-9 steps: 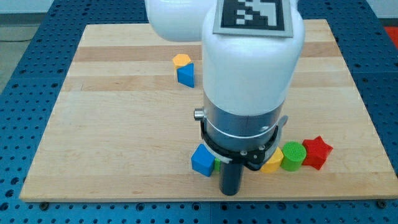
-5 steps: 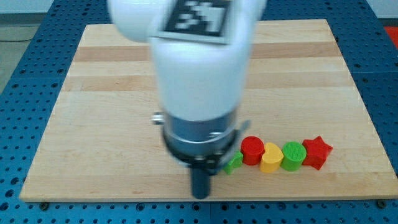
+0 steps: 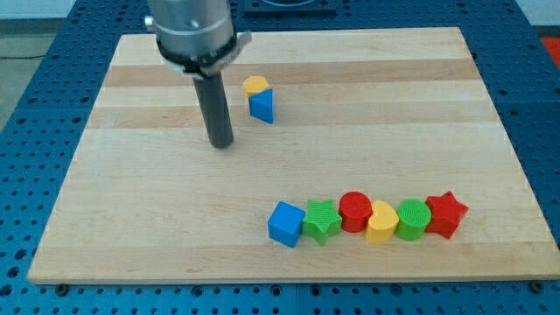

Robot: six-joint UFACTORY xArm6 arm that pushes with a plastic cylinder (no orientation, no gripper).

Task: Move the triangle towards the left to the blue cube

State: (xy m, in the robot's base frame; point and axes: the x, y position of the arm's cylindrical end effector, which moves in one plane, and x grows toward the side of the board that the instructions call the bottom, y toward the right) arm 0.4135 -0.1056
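The blue triangle (image 3: 261,106) lies in the upper middle of the wooden board (image 3: 131,219), touching a yellow hexagon (image 3: 255,85) just above it. The blue cube (image 3: 286,224) sits near the view's bottom, at the left end of a row of blocks, well below and slightly right of the triangle. My tip (image 3: 220,144) rests on the board to the left of the triangle and a little below it, a small gap apart. It touches no block.
Right of the blue cube runs a close row: green star (image 3: 322,220), red cylinder (image 3: 355,211), yellow heart (image 3: 381,220), green cylinder (image 3: 412,219), red star (image 3: 445,214). The board's bottom edge is close below the row.
The arm has swung from the bottom middle, near the blue cube, up and left to beside the blue triangle. The row of blocks is now uncovered. No block has visibly moved.
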